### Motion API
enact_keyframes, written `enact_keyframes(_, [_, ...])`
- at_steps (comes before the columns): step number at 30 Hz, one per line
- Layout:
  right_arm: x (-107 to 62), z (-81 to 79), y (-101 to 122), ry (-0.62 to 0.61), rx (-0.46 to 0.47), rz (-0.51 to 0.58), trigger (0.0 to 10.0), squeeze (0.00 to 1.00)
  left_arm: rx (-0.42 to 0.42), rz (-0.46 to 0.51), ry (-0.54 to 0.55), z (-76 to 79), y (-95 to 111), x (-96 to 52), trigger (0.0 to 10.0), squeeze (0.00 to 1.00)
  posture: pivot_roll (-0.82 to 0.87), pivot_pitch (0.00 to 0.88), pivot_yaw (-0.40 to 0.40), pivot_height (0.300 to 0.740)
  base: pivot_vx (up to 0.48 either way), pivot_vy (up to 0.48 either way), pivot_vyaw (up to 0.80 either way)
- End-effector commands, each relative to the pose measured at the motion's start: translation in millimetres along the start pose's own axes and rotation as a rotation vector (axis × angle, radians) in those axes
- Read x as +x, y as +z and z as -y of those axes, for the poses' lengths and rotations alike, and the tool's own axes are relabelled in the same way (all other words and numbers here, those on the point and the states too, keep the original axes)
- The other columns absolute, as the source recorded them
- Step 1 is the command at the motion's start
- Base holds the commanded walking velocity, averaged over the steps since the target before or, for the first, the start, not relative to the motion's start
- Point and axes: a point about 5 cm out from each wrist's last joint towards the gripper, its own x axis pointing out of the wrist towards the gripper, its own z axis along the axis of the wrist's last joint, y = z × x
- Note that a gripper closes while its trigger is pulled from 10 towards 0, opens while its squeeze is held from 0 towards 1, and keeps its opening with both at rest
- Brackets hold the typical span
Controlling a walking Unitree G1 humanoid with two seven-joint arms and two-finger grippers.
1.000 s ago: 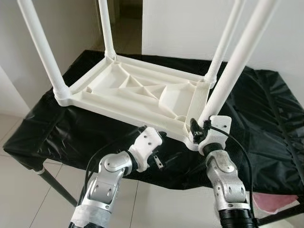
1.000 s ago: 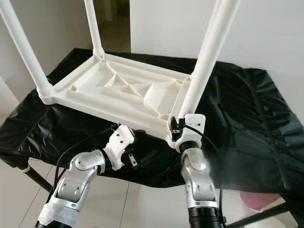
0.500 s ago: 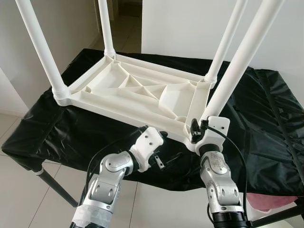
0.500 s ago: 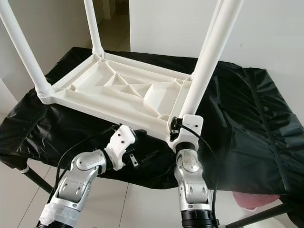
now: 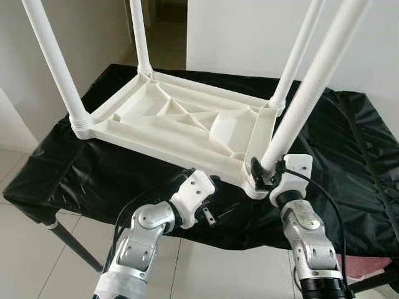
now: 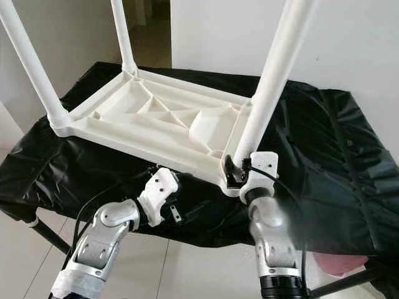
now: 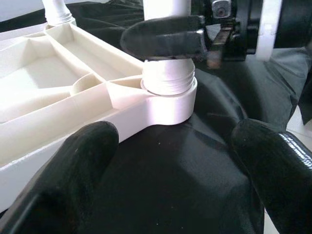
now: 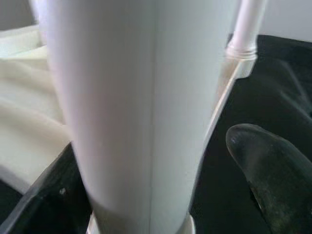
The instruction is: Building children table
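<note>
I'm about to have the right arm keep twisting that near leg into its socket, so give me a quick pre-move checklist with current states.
1. Right gripper around the near-right leg at its base: ok, one finger lies across the leg just above the thread.
2. Leg seated in the corner socket: not ok, thread ridges show above the collar.
3. Left gripper clear of the upside-down tabletop: ok, open, below its near edge, holding nothing.
4. Other three legs standing upright in their corners: ok.
5. Tabletop resting flat on the black cloth: ok.
6. Grip firmness on the leg: cannot tell.
</note>
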Motion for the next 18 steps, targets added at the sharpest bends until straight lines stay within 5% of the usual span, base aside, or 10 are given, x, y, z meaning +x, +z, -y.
enact_keyframes(1, [1.6,4.1,-0.5,0.112,-0.004,0.000,10.0,0.00,0.009,-0.009,0.171,-8.6,-2.1,-0.1,10.0,0.00,-0.04,0.031,-0.029,0.740,0.000,0.000,0.00])
enact_keyframes(15, [21.0,11.0,0.1,0.424,-0.103,-0.014,10.0,0.00,0.014,0.001,0.163,-8.9,0.8,3.0,10.0,0.00,-0.05,0.036,-0.007,0.740,0.000,0.000,0.00])
enact_keyframes(16, [22.7,9.6,-1.1,0.451,-0.116,-0.020,9.4,0.00,0.015,0.002,0.163,-9.3,1.1,3.0,10.0,0.00,-0.04,0.039,-0.002,0.740,0.000,0.000,0.00])
enact_keyframes(17, [23.7,9.3,-1.9,0.471,-0.123,-0.023,4.8,0.00,0.015,0.002,0.162,-9.5,1.3,3.0,10.0,0.00,-0.04,0.039,-0.002,0.740,0.000,0.000,0.00])
enact_keyframes(18, [24.6,9.1,-2.6,0.488,-0.124,-0.026,4.4,0.00,0.015,0.002,0.162,-9.7,1.5,3.0,10.0,0.00,-0.04,0.039,-0.002,0.740,0.000,0.000,0.00])
